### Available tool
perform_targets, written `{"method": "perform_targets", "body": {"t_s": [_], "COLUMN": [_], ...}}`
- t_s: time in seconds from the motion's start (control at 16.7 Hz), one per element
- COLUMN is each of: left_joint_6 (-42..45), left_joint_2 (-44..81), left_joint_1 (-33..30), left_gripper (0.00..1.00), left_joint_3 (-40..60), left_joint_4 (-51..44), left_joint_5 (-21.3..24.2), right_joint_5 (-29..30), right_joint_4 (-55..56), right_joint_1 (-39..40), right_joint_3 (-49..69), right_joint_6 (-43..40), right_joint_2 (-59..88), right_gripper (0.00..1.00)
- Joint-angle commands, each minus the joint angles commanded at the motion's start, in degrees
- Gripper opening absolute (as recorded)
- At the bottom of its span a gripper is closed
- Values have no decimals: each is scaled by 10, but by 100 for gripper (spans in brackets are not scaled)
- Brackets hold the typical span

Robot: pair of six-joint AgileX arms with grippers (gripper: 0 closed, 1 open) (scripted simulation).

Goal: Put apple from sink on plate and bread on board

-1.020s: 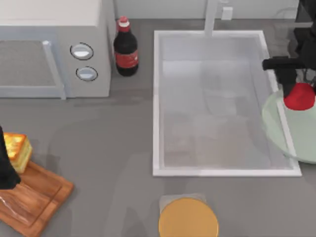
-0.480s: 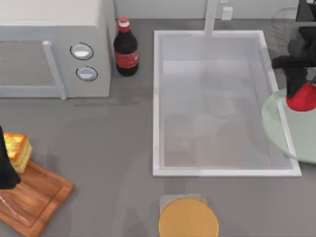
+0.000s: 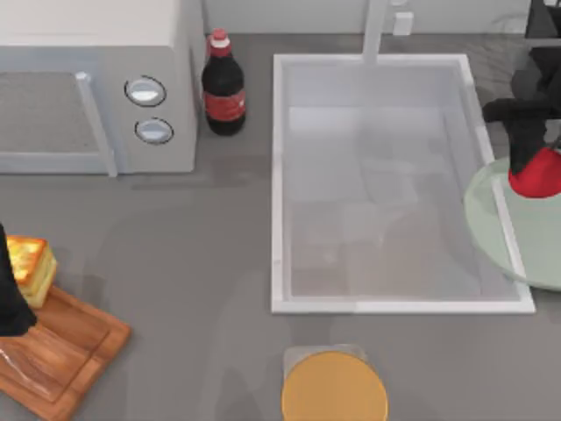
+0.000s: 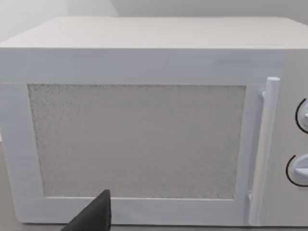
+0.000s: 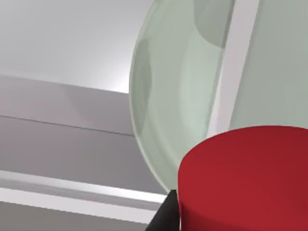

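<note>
A flat grey desk [image 3: 175,263] carries everything, with a pale wall behind it. A large rectangular pale grey-white sink [image 3: 279,184] with a raised white rim and a tap post takes up the middle of the desk, its basin bare. Over the sink's right rim lies the large round pale green translucent plate [image 3: 517,237], and the small smooth red apple [image 3: 536,173] is held above the plate's near-top edge. The right gripper [image 3: 526,153] stands directly over the apple — its dark fingers reach down onto the ball from above, and in the right wrist view the apple [image 5: 245,178] sits right against a dark fingertip [image 5: 166,216], with the green plate [image 5: 168,96] spreading beyond it. Those fingers are clenched on the apple.

At the desk's left edge the left gripper [image 3: 10,298] hangs as a dark shape just beside the small yellow-golden block of bread [image 3: 31,267] with its orange-brown crust — the bread rests at the upper end of the rectangular brown wooden cutting board [image 3: 66,355], touching the fingers' side. The state of these fingers cannot be told.

Behind, a white microwave oven [image 3: 96,88] stands at the top left, a dark cola bottle [image 3: 223,88] with a red label just beside it. A small round orange-yellow disc [image 3: 334,386] lies below the sink.
</note>
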Motion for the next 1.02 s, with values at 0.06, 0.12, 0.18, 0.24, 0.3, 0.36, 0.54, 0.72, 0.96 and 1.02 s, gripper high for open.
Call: {"method": "perform_targets", "body": {"t_s": [0.06,0.12,0.18,0.24,0.3,0.36,0.54,0.72,0.96,1.02], "left_joint_6": [0,0,0,0,0,0,0,0,0,0], "left_joint_2": [0,0,0,0,0,0,0,0,0,0], "left_joint_1": [0,0,0,0,0,0,0,0,0,0], "left_gripper": [100,100,100,100,100,100,100,100,100,100], "left_joint_3": [0,0,0,0,0,0,0,0,0,0], "left_joint_4": [0,0,0,0,0,0,0,0,0,0], "left_joint_5": [0,0,0,0,0,0,0,0,0,0], "right_joint_5": [0,0,0,0,0,0,0,0,-40,-40], "right_joint_4": [0,0,0,0,0,0,0,0,-1,3], "right_joint_1": [0,0,0,0,0,0,0,0,42,42], "right_joint_3": [0,0,0,0,0,0,0,0,0,-4], "right_joint_6": [0,0,0,0,0,0,0,0,-31,-31], "right_joint_2": [0,0,0,0,0,0,0,0,9,3], "right_gripper": [60,68,75,83,90,98,100,100,100,100]}}
